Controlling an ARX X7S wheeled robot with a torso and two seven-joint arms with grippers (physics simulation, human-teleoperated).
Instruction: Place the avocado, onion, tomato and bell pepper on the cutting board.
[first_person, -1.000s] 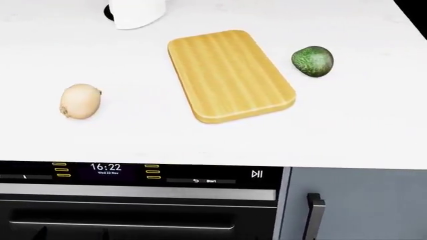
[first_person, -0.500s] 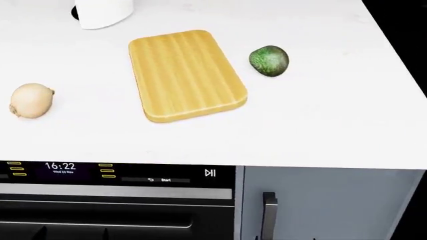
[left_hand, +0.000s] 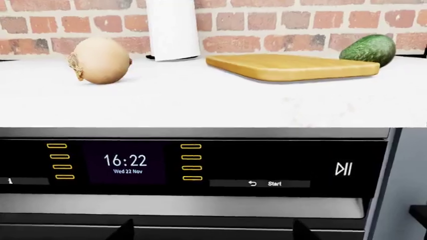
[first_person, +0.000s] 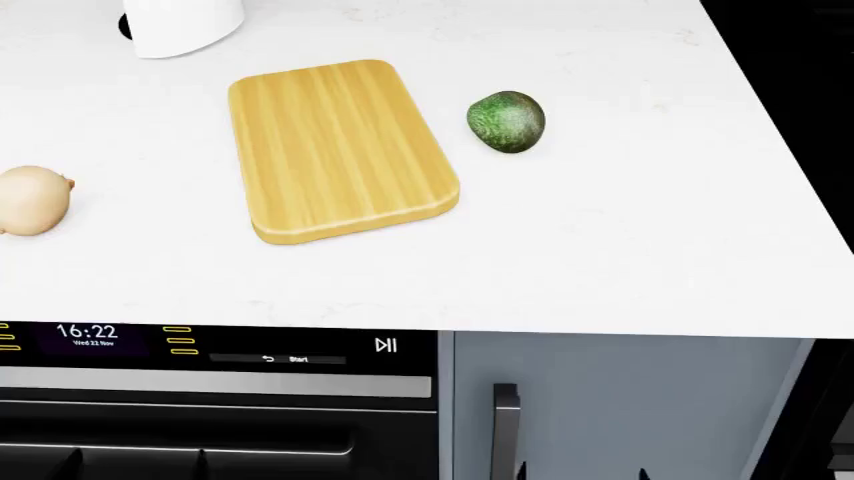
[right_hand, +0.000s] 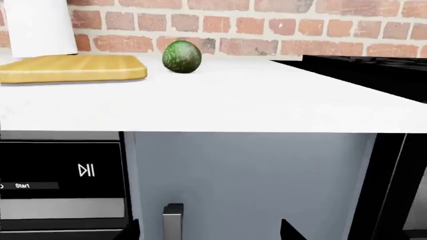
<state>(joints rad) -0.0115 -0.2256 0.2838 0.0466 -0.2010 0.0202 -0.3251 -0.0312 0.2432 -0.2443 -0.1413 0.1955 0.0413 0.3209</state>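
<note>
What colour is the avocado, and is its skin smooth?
The avocado is dark green with a mottled, bumpy skin, not smooth. The head view shows it best.

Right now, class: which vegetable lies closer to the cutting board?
The avocado, dark green, just right of the cutting board; the pale onion sits far left.

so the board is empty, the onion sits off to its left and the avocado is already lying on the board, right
Not quite. The avocado is not on the cutting board; it rests on the white counter just off the board's right edge, as the head view shows. The rest holds: the board is bare and the onion lies off to its left.
</note>
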